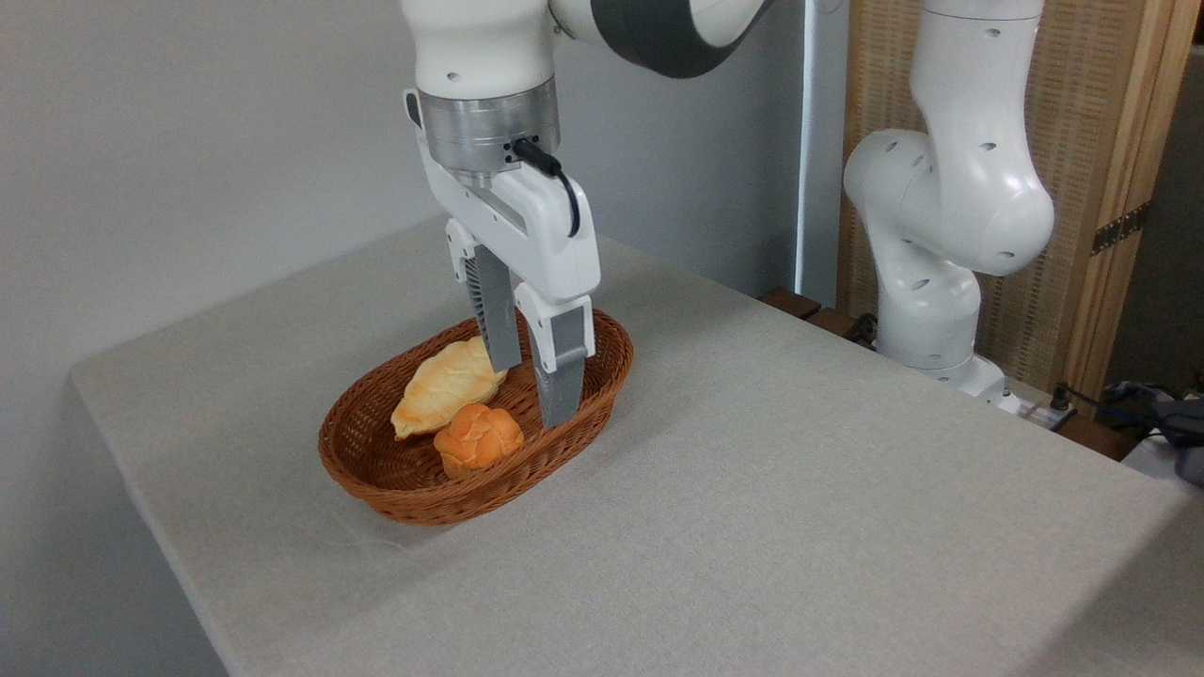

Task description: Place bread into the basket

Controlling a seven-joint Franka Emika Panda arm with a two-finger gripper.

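On the desk (752,489), covered by a pale grey cloth, little else is seen near the task's things; a plain grey wall is seen behind on the left, and the surface around the basket is bare. Toward the left of the desk the basket (395,489) is set, its long axis running from lower left to upper right. Inside it the braided loaf (442,387) is laid along nearly the same line, one pointed end aimed at the lower left, the other hidden behind the fingers. Just in front of the loaf, and touching it, the knotted bun (478,438) is seated on the basket floor.

Above the right half of the basket the gripper (532,395) is hung, pointing straight down. Its fingers (561,371) are held apart with a clear gap between them, and nothing is gripped. The rear finger is seen just before the loaf's far end; whether it is touched cannot be told.

Farther right, the arm's white base (926,320) is mounted beyond the desk edge, before a wooden slatted screen (1101,141). Cables (1143,414) are seen at the far right.
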